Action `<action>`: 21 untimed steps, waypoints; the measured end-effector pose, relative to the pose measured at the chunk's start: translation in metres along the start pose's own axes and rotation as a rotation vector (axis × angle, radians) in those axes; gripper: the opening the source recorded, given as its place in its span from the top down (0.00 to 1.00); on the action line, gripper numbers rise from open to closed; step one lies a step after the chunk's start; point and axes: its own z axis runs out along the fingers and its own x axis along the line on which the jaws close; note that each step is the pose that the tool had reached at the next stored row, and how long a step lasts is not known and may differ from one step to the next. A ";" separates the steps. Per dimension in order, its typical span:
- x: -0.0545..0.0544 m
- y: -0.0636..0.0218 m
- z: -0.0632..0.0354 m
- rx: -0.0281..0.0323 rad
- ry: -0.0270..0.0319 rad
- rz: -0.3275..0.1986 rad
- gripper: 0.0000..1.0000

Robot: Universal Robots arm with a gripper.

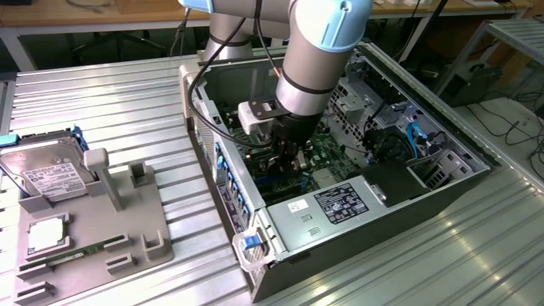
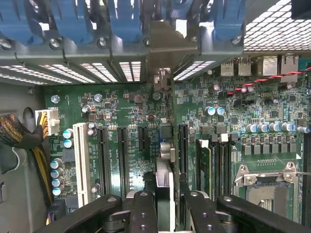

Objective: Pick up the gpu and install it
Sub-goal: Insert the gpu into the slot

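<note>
The gpu [image 2: 165, 171] appears edge-on in the wrist view as a thin card standing over the green motherboard [image 2: 126, 111], between the black expansion slots. Its pale metal bracket [image 2: 164, 46] reaches the case's rear slot wall under the blue latches. My gripper [image 2: 164, 188] is shut on the card, with a black finger [image 2: 143, 206] on each side of it. In the exterior view, the gripper [image 1: 291, 158] is deep inside the open computer case [image 1: 463, 150], pointing down at the motherboard [image 1: 327, 141], with the dark gpu [image 1: 281, 169] below it.
A grey parts tray [image 1: 127, 217] at the exterior view's left holds a silver hard drive [image 1: 47, 172], a processor [image 1: 47, 233] and a memory stick [image 1: 72, 255]. Inside the case are the power supply [image 1: 340, 204], cables and the processor socket [image 2: 265, 179]. The table is ribbed metal.
</note>
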 end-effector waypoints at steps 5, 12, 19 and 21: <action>0.000 0.0000 -0.0001 -0.0001 0.0002 0.000 0.73; 0.000 -0.0074 -0.0001 -0.0023 0.0002 0.000 0.73; 0.000 -0.0073 -0.0003 -0.0022 0.0002 0.000 0.73; 0.000 -0.0069 -0.0004 -0.0021 0.0003 0.000 0.73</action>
